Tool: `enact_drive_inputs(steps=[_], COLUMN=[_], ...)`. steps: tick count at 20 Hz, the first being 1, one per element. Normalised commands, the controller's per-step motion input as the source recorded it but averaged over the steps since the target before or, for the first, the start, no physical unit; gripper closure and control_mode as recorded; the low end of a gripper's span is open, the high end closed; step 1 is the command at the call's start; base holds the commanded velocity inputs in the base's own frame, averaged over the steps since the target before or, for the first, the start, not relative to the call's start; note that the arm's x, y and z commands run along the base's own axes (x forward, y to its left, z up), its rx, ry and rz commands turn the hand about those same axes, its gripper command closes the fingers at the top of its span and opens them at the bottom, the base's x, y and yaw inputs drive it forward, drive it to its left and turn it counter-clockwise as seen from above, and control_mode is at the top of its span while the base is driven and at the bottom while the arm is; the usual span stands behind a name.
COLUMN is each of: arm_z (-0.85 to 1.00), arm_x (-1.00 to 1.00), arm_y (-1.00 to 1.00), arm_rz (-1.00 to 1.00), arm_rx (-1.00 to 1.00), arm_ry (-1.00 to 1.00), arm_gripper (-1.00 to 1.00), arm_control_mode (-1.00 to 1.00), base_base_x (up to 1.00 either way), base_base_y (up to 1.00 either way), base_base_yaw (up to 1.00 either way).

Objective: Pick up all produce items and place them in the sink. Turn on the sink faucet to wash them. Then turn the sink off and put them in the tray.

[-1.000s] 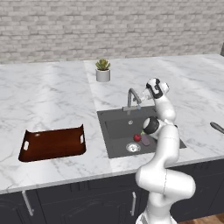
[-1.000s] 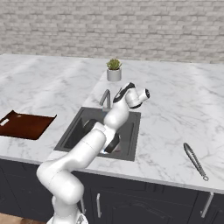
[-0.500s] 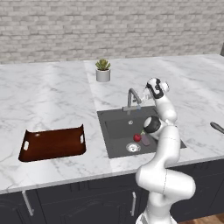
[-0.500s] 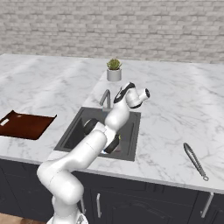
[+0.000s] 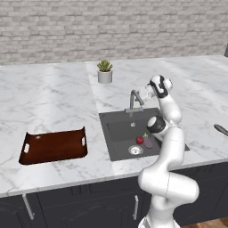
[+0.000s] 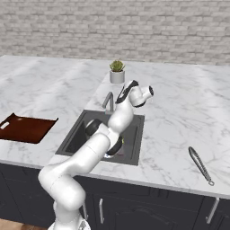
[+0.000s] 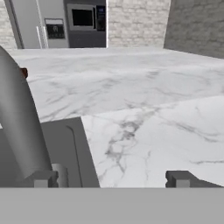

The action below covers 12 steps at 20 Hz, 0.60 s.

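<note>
Two produce items lie in the sink (image 5: 119, 131) near its silver drain: a round red fruit (image 5: 139, 140) and, touching it on the right, a purple vegetable (image 5: 148, 142). My gripper (image 5: 144, 93) hovers over the sink's back edge, right beside the sink faucet (image 5: 133, 100). In the hand view the gripper (image 7: 112, 179) is open wide with nothing between its fingertips (image 7: 43, 178). The faucet's grey neck (image 7: 18, 127) runs down just beside the left fingertip. The brown tray (image 5: 53, 145) sits bare on the counter to the left. From the right base view, the gripper (image 6: 120, 97) is beside the faucet (image 6: 108, 101).
A potted succulent (image 5: 105, 71) stands on the counter behind the sink. A dark metal utensil (image 6: 201, 165) lies on the counter to the right, near the front edge. A brick wall backs the marble counter (image 5: 53, 98).
The gripper has gone from shut to wide open. The arm has stayed next to the faucet, and the produce has not moved.
</note>
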Motion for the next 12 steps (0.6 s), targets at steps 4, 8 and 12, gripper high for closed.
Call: enact_drive_inputs(steps=[4,8,12], arm_z=[0.26,0.14,0.1], arm_x=[-0.16,-0.34,-0.47], arm_y=[-0.24,-0.47,-0.46], arm_rz=[0.02,0.0,0.0], arm_rx=[-0.01,0.0,0.0], arm_ry=[0.0,0.0,-0.01], arm_gripper=[-1.0,-1.0,-1.0], arm_control_mode=[-1.0,-1.0,-1.0], base_base_x=[0.0,0.0,0.0], base_base_y=[0.0,0.0,0.0], base_base_yaw=[0.0,0.0,0.0])
